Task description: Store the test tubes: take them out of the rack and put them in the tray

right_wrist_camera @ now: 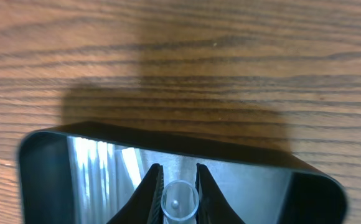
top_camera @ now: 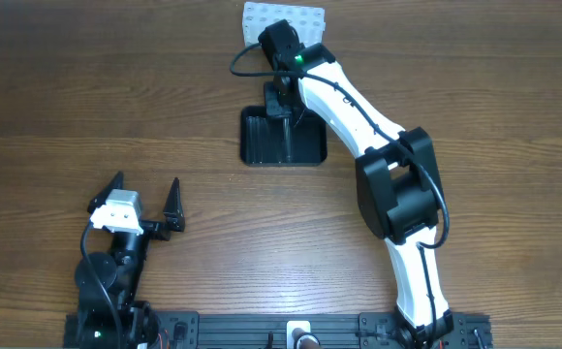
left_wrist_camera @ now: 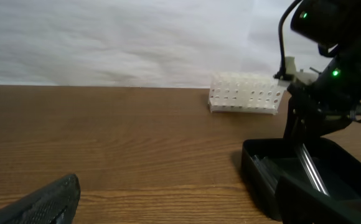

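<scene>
We see the right tool [right_wrist_camera: 177, 173] over the tray [right_wrist_camera: 50, 155], its fingers narrow and clamped on a tube [right_wrist_camera: 180, 200]. From its wrist camera we look straight down the tube's round open mouth between the two fingers. In the left wrist view the tube [left_wrist_camera: 312, 169] slants down from that tool into the tray [left_wrist_camera: 255, 158], with its lower end inside the tray's walls. We cannot tell whether it touches the tray's floor. More tubes [right_wrist_camera: 99, 167] lie flat in the tray, side by side, off to one side of the held one.

From above, the black tray [top_camera: 257, 145] sits on the wooden tabletop [top_camera: 68, 97] near the middle. The white rack [top_camera: 315, 17] stands just beyond it at the far edge, partly covered by the right arm. The left wrist view shows the rack [left_wrist_camera: 246, 93] upright and apart from the tray.

The left tool [top_camera: 146, 194] sits low near its own base, well apart from tray and rack. Its fingers are spread wide and hold nothing.
</scene>
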